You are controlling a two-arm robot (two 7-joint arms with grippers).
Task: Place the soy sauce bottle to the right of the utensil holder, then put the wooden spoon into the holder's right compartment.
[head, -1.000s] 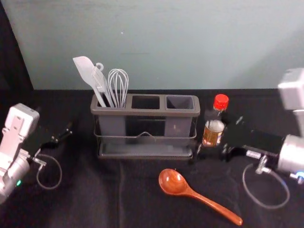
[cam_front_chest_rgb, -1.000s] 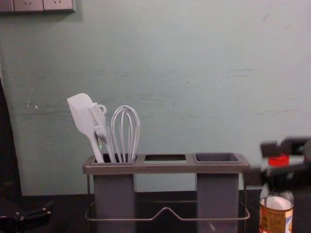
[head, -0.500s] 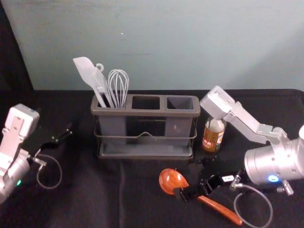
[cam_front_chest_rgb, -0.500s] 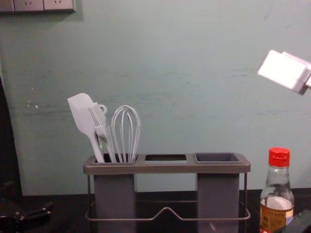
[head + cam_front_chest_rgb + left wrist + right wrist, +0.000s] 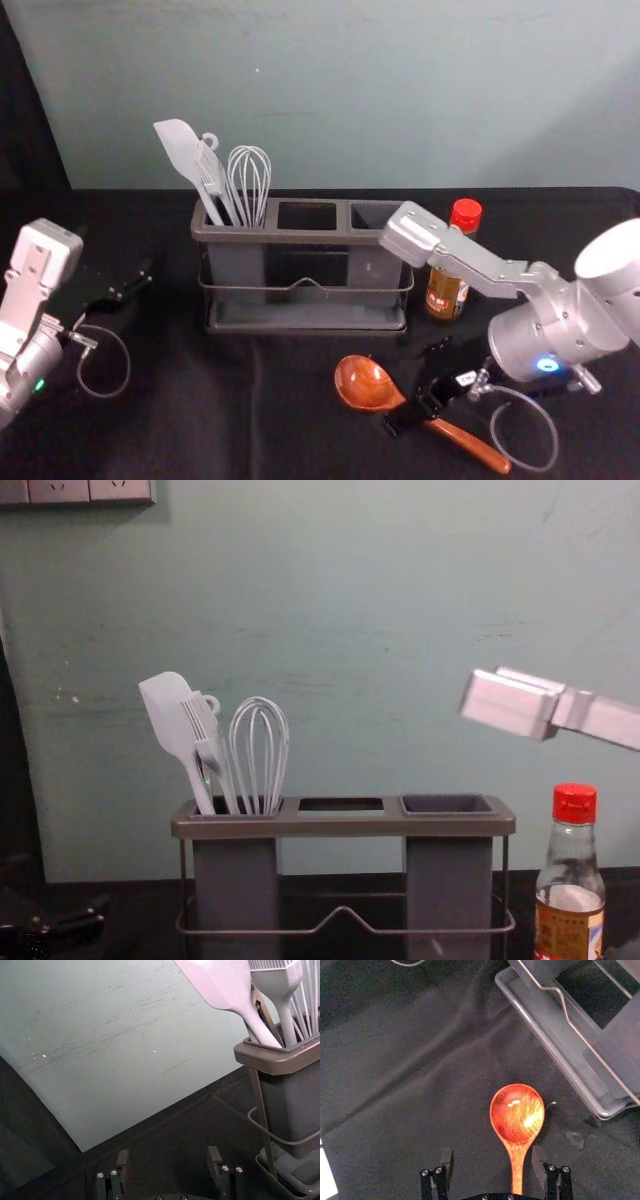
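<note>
In the head view, my right gripper point(image 5: 408, 388) is over the neck of the wooden spoon point(image 5: 364, 384), which lies on the black cloth. The right wrist view has this gripper point(image 5: 492, 1160) open, with the handle of the spoon point(image 5: 518, 1117) between its fingers. The soy sauce bottle point(image 5: 443, 296) stands upright, just right of the utensil holder point(image 5: 305, 238), partly behind the right arm; the chest view has the bottle point(image 5: 572, 920) beside the holder point(image 5: 345, 826). The holder's right compartment point(image 5: 447, 805) is empty. Parked at the left is my left gripper point(image 5: 135, 285), open in its wrist view point(image 5: 169, 1157).
A white spatula point(image 5: 180, 150), a brush and a whisk point(image 5: 249, 180) stand in the holder's left compartment. The middle one point(image 5: 307, 215) is empty. Behind the table rises a pale green wall point(image 5: 330, 90). The holder's tray edge point(image 5: 555, 1057) lies close to the spoon bowl.
My right gripper has left the bottle and come forward to the spoon, shifting slightly right along it in the last half second. The bottle stays upright; the left arm is still.
</note>
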